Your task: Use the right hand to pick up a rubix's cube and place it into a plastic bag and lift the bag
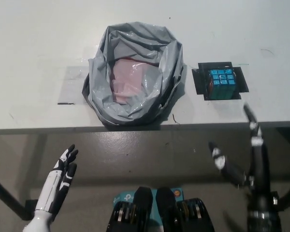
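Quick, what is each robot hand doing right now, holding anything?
Left hand: open, holding nothing, resting below the table edge.
Right hand: open, fingers spread, holding nothing.

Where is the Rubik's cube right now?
In the head view, the cube sits on a black mat on the table's right side, just right of the grey bag.

White table (34, 38) fills the upper half of the frame. Grey plastic bag (135, 72) sits at upper centre, mouth open and crumpled, pinkish inside. Rubik's cube (221, 83), blue face up, lies right of the bag, apart from it, on a black square mat (201, 82). Right hand (241, 154) at lower right, below the table edge, fingers spread, holding nothing. Left hand (63, 176) rests at lower left, fingers apart, empty.
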Controlling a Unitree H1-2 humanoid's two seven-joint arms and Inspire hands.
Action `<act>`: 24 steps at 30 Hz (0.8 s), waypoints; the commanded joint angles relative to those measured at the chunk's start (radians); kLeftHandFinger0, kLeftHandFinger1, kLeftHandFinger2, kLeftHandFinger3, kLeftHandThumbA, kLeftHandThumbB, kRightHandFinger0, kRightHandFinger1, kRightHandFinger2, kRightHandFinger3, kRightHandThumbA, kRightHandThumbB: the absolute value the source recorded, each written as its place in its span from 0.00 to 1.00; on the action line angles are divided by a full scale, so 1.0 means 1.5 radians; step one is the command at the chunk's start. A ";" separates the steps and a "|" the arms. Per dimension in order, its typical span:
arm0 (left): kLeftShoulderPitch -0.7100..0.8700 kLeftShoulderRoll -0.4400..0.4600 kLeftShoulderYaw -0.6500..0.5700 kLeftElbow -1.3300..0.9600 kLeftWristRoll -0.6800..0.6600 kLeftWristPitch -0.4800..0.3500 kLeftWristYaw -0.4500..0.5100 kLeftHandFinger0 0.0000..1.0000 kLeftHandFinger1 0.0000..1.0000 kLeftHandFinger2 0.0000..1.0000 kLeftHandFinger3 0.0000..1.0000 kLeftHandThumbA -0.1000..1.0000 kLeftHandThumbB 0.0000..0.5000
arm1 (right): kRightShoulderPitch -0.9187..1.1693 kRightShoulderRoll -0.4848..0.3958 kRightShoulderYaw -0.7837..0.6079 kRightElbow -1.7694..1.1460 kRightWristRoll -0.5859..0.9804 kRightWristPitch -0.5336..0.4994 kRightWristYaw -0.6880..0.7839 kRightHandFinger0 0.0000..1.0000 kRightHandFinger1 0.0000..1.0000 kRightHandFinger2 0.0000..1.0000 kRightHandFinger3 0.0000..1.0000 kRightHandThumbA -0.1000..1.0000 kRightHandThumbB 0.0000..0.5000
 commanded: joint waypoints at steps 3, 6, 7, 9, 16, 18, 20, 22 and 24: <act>-0.009 0.004 -0.004 -0.013 0.007 -0.044 -0.004 1.00 1.00 1.00 1.00 1.00 0.30 | -0.106 0.011 -0.023 -0.011 -0.015 0.058 -0.014 1.00 1.00 1.00 1.00 0.71 0.53; -0.010 0.003 -0.004 -0.010 0.004 -0.045 -0.004 1.00 1.00 1.00 1.00 1.00 0.30 | -0.158 0.006 -0.030 0.023 -0.023 0.100 -0.007 1.00 1.00 1.00 1.00 0.80 0.52; -0.010 0.002 -0.004 -0.009 0.002 -0.046 -0.005 1.00 1.00 1.00 1.00 1.00 0.30 | -0.171 0.004 -0.031 0.030 -0.024 0.122 0.002 1.00 1.00 1.00 1.00 0.84 0.55; -0.006 0.002 -0.004 -0.008 0.003 -0.047 -0.006 1.00 1.00 1.00 1.00 1.00 0.30 | -0.200 0.001 -0.035 0.054 -0.023 0.153 0.008 1.00 1.00 1.00 1.00 0.89 0.63; -0.005 0.000 -0.005 -0.016 0.002 -0.040 -0.008 1.00 1.00 1.00 1.00 1.00 0.29 | -0.316 -0.022 -0.052 0.188 -0.013 0.178 -0.023 1.00 1.00 1.00 1.00 0.85 0.82; -0.006 0.001 -0.005 -0.015 0.005 -0.043 -0.007 1.00 1.00 1.00 1.00 1.00 0.29 | -0.341 -0.027 -0.054 0.223 -0.015 0.180 -0.034 1.00 1.00 1.00 1.00 0.84 0.83; -0.006 0.001 -0.005 -0.014 0.006 -0.047 -0.007 1.00 1.00 1.00 1.00 1.00 0.28 | -0.367 -0.030 -0.058 0.264 -0.014 0.177 -0.049 1.00 1.00 1.00 1.00 0.84 0.87; -0.005 -0.001 -0.005 -0.015 0.005 -0.045 -0.008 1.00 1.00 1.00 1.00 1.00 0.29 | -0.390 -0.034 -0.060 0.300 -0.015 0.183 -0.059 1.00 1.00 1.00 1.00 0.84 0.91; -0.006 -0.001 -0.005 -0.014 0.005 -0.047 -0.009 1.00 1.00 1.00 1.00 1.00 0.28 | -0.410 -0.037 -0.060 0.333 -0.020 0.199 -0.070 1.00 1.00 1.00 1.00 0.86 0.94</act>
